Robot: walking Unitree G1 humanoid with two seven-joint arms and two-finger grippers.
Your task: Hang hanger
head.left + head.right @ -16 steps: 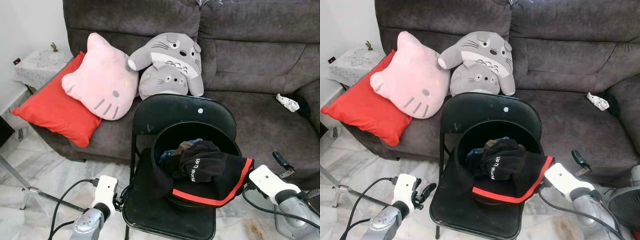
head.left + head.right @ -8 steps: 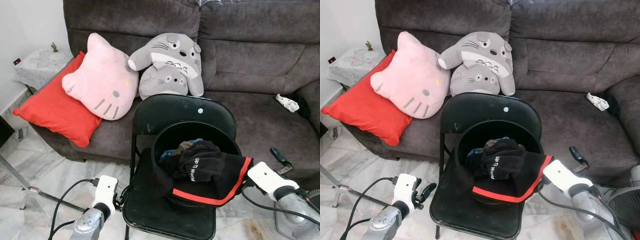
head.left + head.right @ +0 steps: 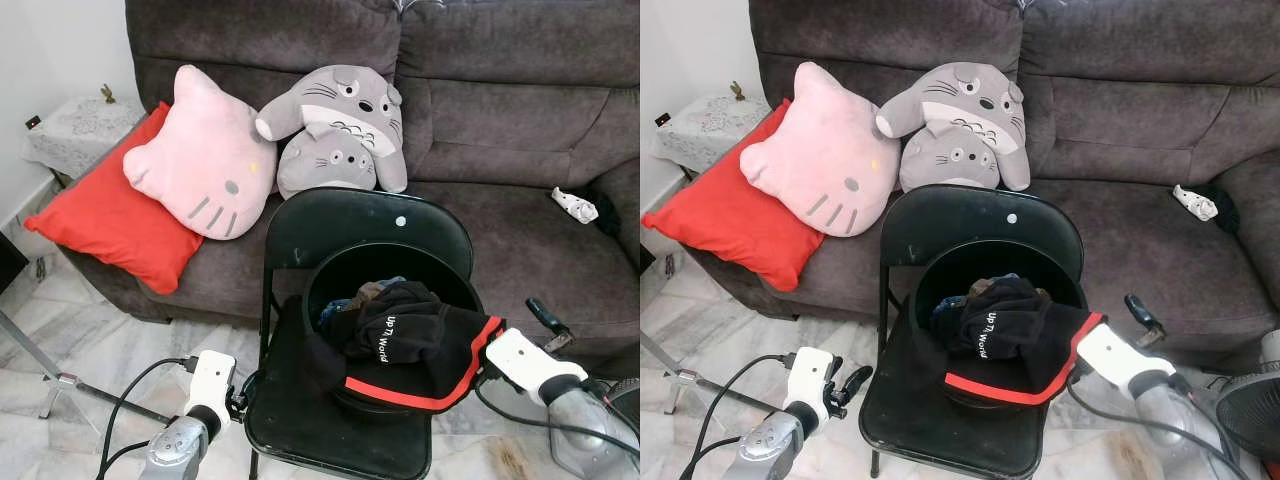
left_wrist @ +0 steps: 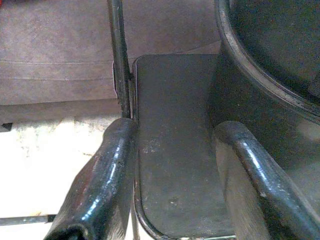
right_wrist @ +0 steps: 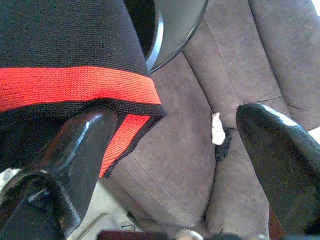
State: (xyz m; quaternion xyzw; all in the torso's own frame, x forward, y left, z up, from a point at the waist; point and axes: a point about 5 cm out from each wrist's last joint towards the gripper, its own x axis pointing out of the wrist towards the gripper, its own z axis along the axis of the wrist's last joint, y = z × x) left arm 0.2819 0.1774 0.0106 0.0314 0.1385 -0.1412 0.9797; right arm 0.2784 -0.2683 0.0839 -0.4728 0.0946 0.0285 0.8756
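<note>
My right gripper [image 5: 165, 165], its 2 fingers spread, sits beside the black red-striped garment [image 3: 425, 350] spilling from the round black tub [image 3: 340, 270] on the black folding chair [image 3: 330, 225]; my left gripper [image 4: 175, 180], also spread, sits at the seat's left edge.

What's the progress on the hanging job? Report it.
Done: nothing visible. In hand: the right gripper is open beside the red-striped black garment draped over the black bucket on the folding chair; the left gripper is open at the seat edge. Left: grasping, finding a hanger, hanging.

Left gripper [image 4: 172, 170] low, fingers apart, right gripper [image 5: 175, 165] spread wide
</note>
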